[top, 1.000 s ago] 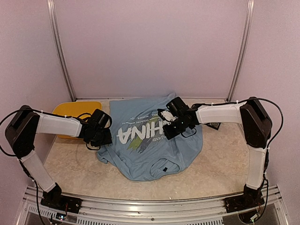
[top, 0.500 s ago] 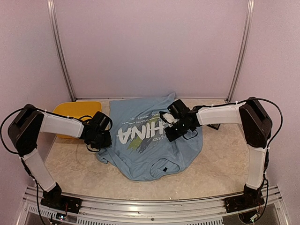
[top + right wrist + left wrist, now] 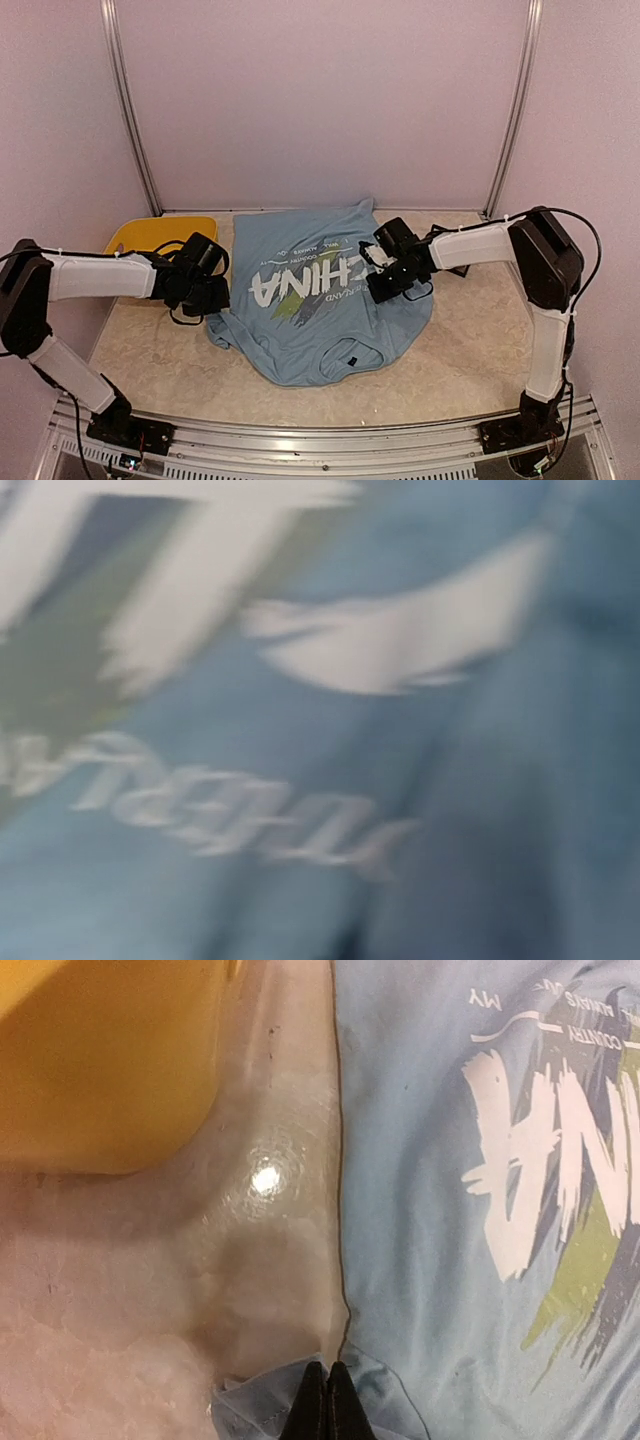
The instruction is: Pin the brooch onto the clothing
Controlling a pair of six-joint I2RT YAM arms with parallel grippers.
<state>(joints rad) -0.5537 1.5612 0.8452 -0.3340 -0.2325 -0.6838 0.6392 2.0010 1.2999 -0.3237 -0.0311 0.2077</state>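
Observation:
The clothing [image 3: 310,320], a light blue T-shirt with white "CHINA" lettering, lies spread on the table, and its print fills the right side of the left wrist view [image 3: 480,1210]. My left gripper [image 3: 207,292] is at the shirt's left sleeve. Its black fingertips [image 3: 327,1400] are pressed together on the bunched sleeve edge. My right gripper [image 3: 383,272] rests low on the shirt's right chest. Its wrist view shows only blurred blue cloth [image 3: 320,780] with no fingers visible. A small white piece [image 3: 377,259] sits at that gripper. I cannot tell whether it is the brooch.
A yellow tray [image 3: 145,238] lies at the back left, just beyond the left gripper, and shows as a yellow corner [image 3: 100,1060] in the left wrist view. A small black bit [image 3: 353,360] sits on the shirt near its front edge. Metal posts stand at both back corners.
My left gripper has closed on the sleeve edge and its arm has stretched lower. My right gripper has slid right and down onto the shirt's right chest.

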